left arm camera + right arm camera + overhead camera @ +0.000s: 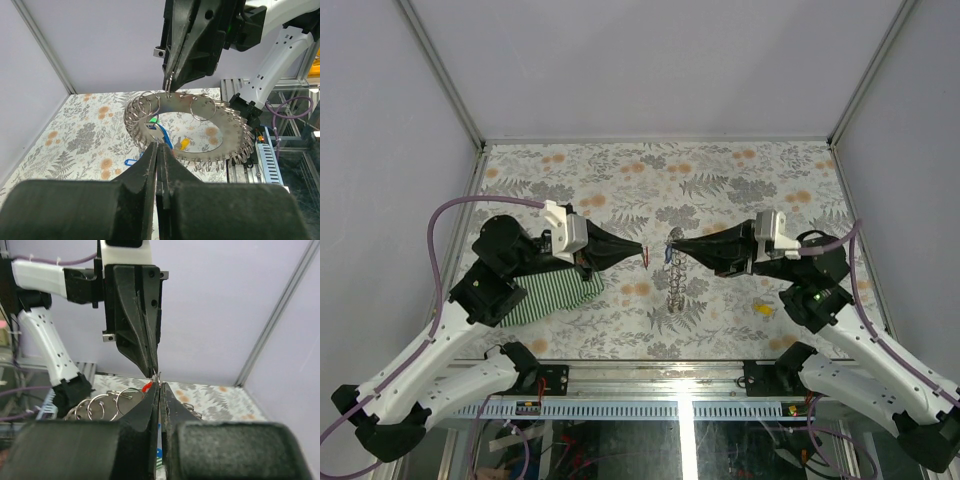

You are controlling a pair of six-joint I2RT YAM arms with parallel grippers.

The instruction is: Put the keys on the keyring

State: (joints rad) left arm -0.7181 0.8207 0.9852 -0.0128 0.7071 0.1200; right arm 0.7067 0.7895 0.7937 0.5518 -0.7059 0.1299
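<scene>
My right gripper (673, 243) is shut on the top edge of the keyring (673, 280), a silvery toothed loop hanging above the table. In the left wrist view the keyring (227, 145) fills the middle, with a green key (154, 120) and a blue key (167, 137) on it. My left gripper (644, 252) faces it tip to tip, shut on a red key (147, 387) by its small metal loop. A yellow key (761, 309) lies on the table to the right. Another blue key (131, 162) lies on the table below the ring.
A green striped cloth (555, 292) lies under the left arm near the front left. The floral table (720, 180) is walled by grey panels on three sides. The two arms meet at mid-table.
</scene>
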